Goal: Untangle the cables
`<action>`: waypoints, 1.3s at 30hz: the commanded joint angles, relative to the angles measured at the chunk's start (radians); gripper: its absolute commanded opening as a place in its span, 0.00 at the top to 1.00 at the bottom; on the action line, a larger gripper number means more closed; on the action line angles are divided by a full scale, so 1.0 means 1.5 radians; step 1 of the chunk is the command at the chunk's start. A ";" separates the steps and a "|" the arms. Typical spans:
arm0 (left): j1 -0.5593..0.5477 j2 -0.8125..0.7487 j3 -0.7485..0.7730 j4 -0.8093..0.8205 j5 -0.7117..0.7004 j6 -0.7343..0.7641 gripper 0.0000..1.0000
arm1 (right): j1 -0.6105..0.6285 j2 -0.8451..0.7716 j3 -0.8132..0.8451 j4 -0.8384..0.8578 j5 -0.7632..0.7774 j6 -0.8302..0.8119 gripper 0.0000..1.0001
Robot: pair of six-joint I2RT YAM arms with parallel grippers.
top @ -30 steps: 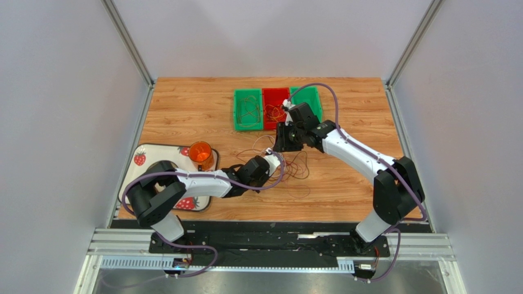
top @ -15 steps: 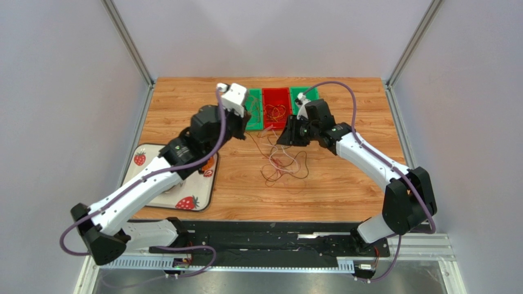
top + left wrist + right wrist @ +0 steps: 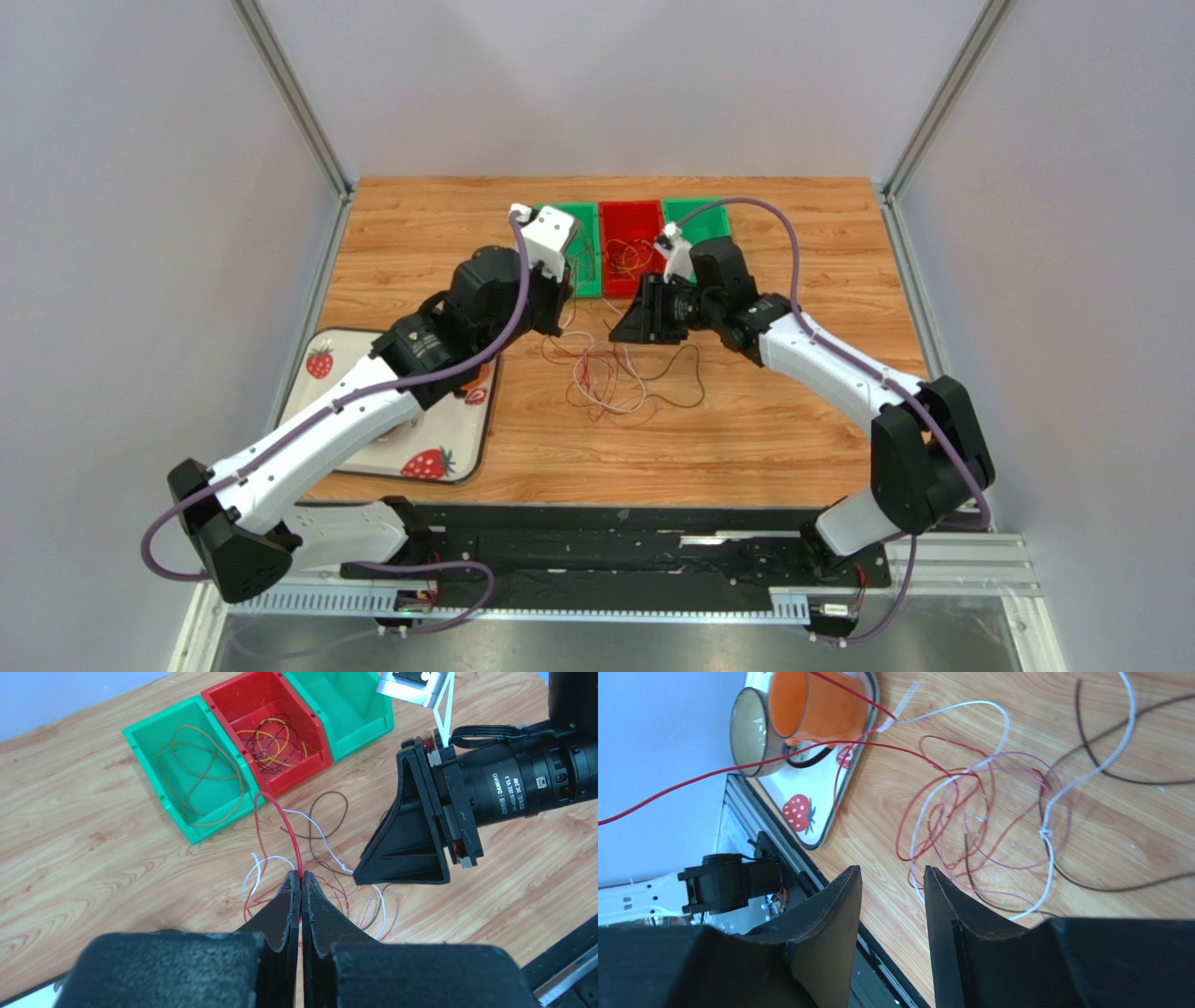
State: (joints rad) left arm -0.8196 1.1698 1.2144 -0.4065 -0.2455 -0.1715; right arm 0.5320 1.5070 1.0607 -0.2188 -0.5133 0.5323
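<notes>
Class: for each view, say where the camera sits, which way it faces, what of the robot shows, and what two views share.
Top external: above and behind, looking down on the table; left arm, right arm show.
Left wrist: on its arm, facing the bins; left gripper shows, shut on a red cable.
Right wrist: on its arm, facing left toward the tray; open right gripper shows.
Shared: both wrists see the cables.

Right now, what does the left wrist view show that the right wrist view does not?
Only the left wrist view: the left hand shut on the red cable, plus the red bin and the green bins.
Only the right wrist view: the strawberry tray and the orange cup.
Both: the right hand, open and empty, the loose cables tangled on the wooden table, and that red cable.
</notes>
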 commanded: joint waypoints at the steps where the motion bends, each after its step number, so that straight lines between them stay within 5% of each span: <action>1: -0.001 -0.013 0.029 -0.003 0.004 -0.019 1.00 | 0.030 0.008 0.022 0.079 -0.032 -0.002 0.57; 7: -0.001 0.010 0.104 -0.030 0.007 -0.020 1.00 | 0.038 0.084 0.050 0.068 0.021 0.006 0.58; 30: -0.001 -0.006 0.116 -0.038 0.030 -0.034 1.00 | 0.064 0.263 0.158 0.043 0.153 0.030 0.52; 33: 0.000 -0.009 0.114 -0.038 0.035 -0.037 1.00 | 0.065 0.287 0.191 0.031 0.150 0.034 0.54; 39: -0.001 -0.008 0.123 -0.041 0.034 -0.032 1.00 | 0.077 0.307 0.206 0.011 0.167 0.032 0.80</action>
State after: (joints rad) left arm -0.8192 1.1839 1.3514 -0.4702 -0.2066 -0.2111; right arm 0.6292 1.9594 1.3350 -0.1856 -0.3027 0.5747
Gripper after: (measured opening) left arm 0.008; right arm 0.259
